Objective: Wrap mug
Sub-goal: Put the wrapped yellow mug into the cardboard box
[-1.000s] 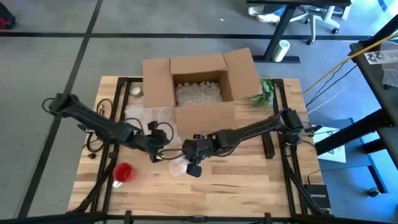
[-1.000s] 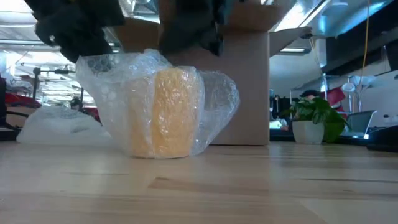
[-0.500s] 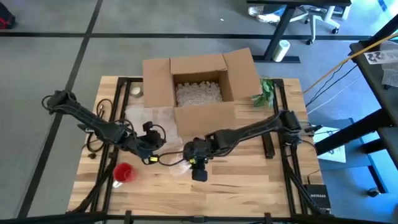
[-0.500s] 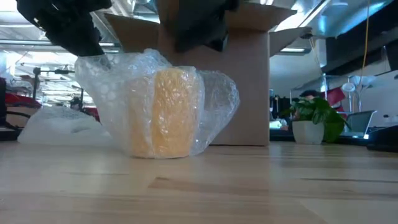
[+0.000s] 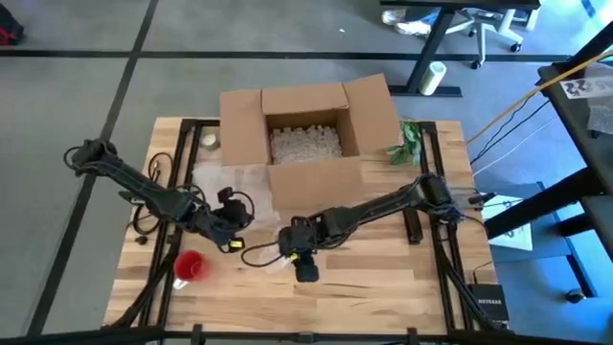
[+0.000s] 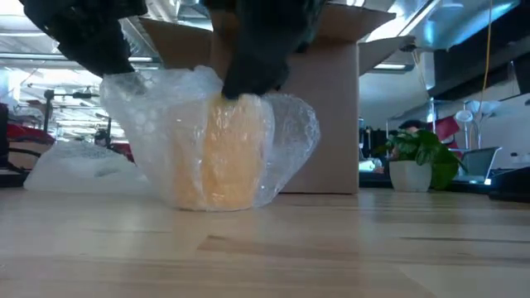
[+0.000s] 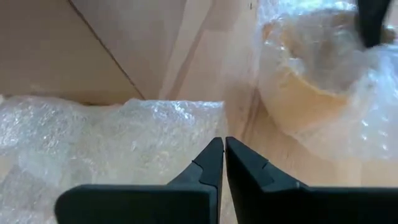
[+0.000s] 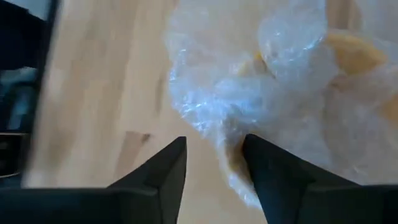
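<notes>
Wrapping in hand: yellow mug half swathed in bubble wrap, mid-surface.

The surface (image 5: 383,287) lies bare toward the near edge, with the cardboard box (image 5: 306,134) crowding the far side; the bubble wrap (image 6: 149,132) drapes loosely round the mug (image 6: 228,149); the right gripper (image 8: 214,165), jaws apart, bears down on the top and should tuck the loose flap; the left gripper (image 7: 222,158), jaws together, waits beside.

Upright yellow mug (image 6: 225,149) loosely swathed in clear bubble wrap (image 6: 145,132).
</notes>
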### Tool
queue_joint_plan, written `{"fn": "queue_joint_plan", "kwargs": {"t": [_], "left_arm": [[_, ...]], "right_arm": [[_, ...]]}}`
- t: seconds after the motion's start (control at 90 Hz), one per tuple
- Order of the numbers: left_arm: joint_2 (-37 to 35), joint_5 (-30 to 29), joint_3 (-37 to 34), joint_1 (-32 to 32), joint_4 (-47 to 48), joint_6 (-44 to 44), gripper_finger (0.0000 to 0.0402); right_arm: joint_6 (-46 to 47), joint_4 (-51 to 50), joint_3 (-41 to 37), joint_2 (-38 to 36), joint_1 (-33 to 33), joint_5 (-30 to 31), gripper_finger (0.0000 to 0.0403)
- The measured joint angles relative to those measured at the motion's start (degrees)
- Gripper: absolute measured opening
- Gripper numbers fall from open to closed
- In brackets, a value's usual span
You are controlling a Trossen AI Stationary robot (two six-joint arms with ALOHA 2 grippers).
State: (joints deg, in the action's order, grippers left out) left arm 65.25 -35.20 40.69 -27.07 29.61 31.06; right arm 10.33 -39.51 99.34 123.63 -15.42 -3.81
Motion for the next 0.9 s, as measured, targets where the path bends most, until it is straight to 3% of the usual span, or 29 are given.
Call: {"fn": "queue_joint_plan", "kwargs": {"t": [0.1,0.211,0.256,0.433,0.733,0.9], "left_arm": [[0.0,0.0,0.0,-0.1,-0.02,0.04,0.0],[0.0,0.0,0.0,-0.18,-0.06,0.29,0.0],[0.0,0.01,0.0,-0.18,0.01,0.32,0.0],[0.02,0.02,0.0,-0.2,0.0,0.51,0.0],[0.02,0.01,0.0,-1.5,-0.02,0.49,0.0],[0.02,0.01,0.0,-1.82,-0.14,0.49,0.0]], "right_arm": [[-0.24,0.03,0.01,1.28,0.0,1.77,0.0116],[-0.25,0.14,-0.01,1.54,0.07,2.41,0.0034],[-0.4,0.33,-0.03,1.51,0.06,2.79,0.0019],[2.22,-4.08,3.53,1.32,-0.27,1.13,0.001],[8.51,-27.25,20.18,1.68,-6.18,-5.32,0.0002],[12.52,-36.92,28.29,1.66,-9.13,-1.79,0.0001]]}}
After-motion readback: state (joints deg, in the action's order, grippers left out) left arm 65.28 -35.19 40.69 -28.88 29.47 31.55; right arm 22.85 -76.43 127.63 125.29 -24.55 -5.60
